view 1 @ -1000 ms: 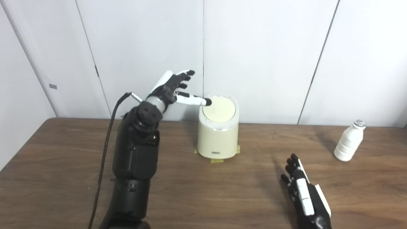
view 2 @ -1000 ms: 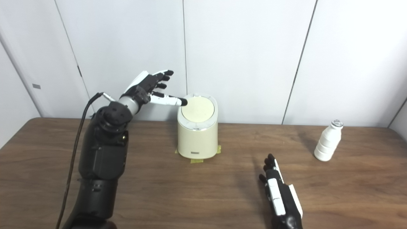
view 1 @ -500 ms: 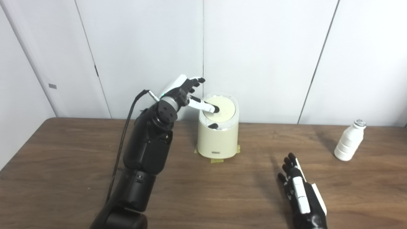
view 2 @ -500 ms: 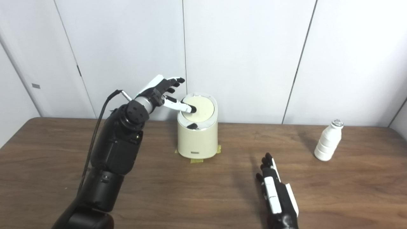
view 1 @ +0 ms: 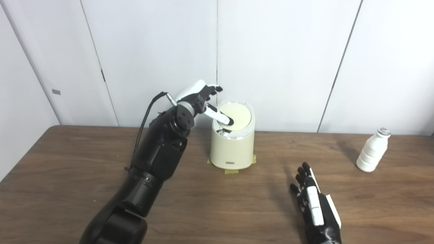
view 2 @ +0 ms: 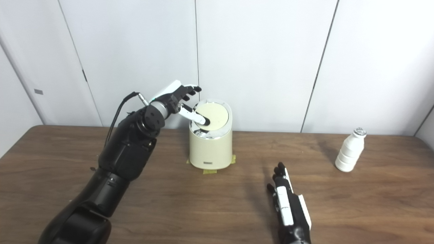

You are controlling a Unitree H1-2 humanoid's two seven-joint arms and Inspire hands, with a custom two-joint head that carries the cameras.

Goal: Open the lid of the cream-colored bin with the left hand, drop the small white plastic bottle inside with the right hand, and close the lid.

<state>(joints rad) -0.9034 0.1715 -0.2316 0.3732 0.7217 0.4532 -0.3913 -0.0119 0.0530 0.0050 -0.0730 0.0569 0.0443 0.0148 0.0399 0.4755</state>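
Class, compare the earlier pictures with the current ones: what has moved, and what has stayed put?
The left robot hand moved right and down, its finger now pressing the bin's lid. The right robot hand slid slightly left. The cream-colored bin and white plastic bottle stayed put.

Two side-by-side head cameras look down across the same table (view 1: pixel 67 176) toward the wall (view 1: pixel 278 51).
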